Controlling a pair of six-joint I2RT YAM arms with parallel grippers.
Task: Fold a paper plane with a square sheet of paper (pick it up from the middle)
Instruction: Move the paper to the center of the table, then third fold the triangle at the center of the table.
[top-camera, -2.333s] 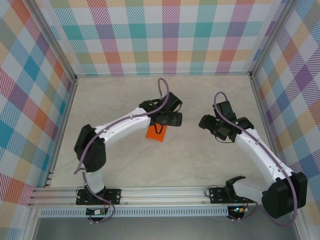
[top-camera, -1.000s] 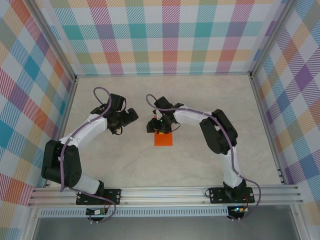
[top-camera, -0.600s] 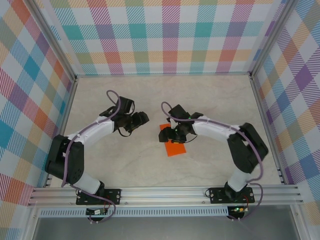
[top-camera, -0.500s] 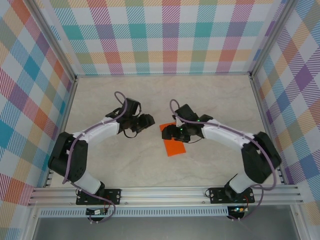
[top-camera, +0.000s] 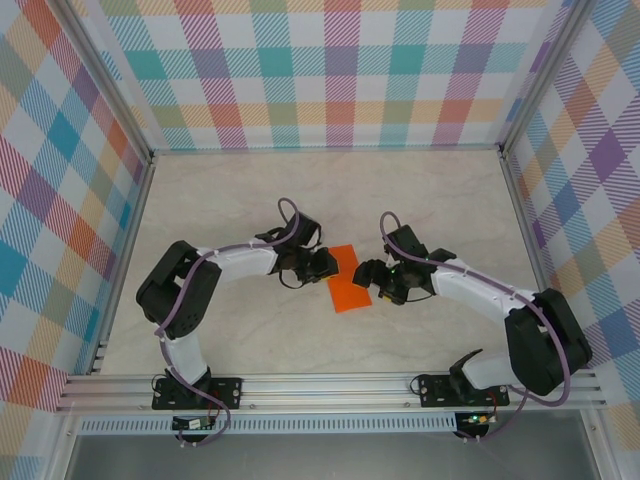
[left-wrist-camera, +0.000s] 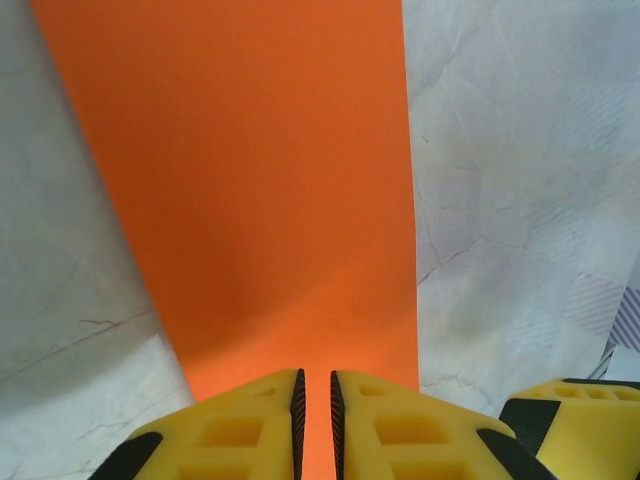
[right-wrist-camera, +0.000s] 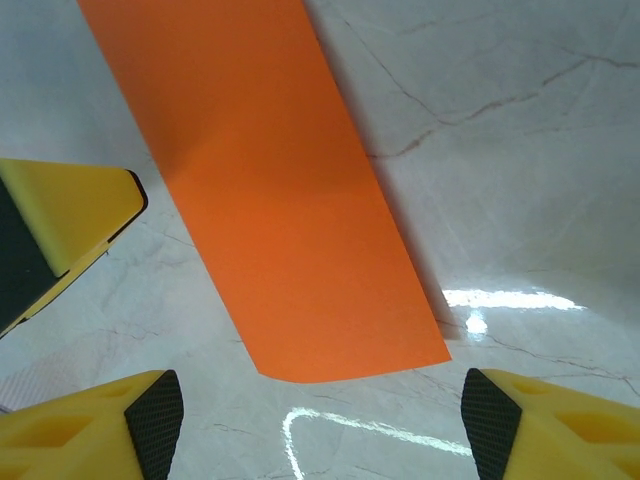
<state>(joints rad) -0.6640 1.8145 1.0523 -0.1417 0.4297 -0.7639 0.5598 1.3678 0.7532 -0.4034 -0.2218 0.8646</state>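
The square sheet of paper lies as a narrow orange rectangle at the table's middle. My left gripper is at its upper left edge. In the left wrist view its yellow jaws are drawn almost together, and the paper runs into the thin slit between the pads. My right gripper sits just right of the sheet, open. Its fingertips stand wide apart, with the paper's near end ahead of them and untouched. A shadow runs along one long edge of the paper.
The table is pale marble, walled by checkered panels on three sides. An aluminium rail with both arm bases runs along the near edge. A left finger shows in the right wrist view.
The left arm has swung right to the paper and its jaws have closed from wide. The right gripper has slid off the sheet to its right side. The paper has barely moved.
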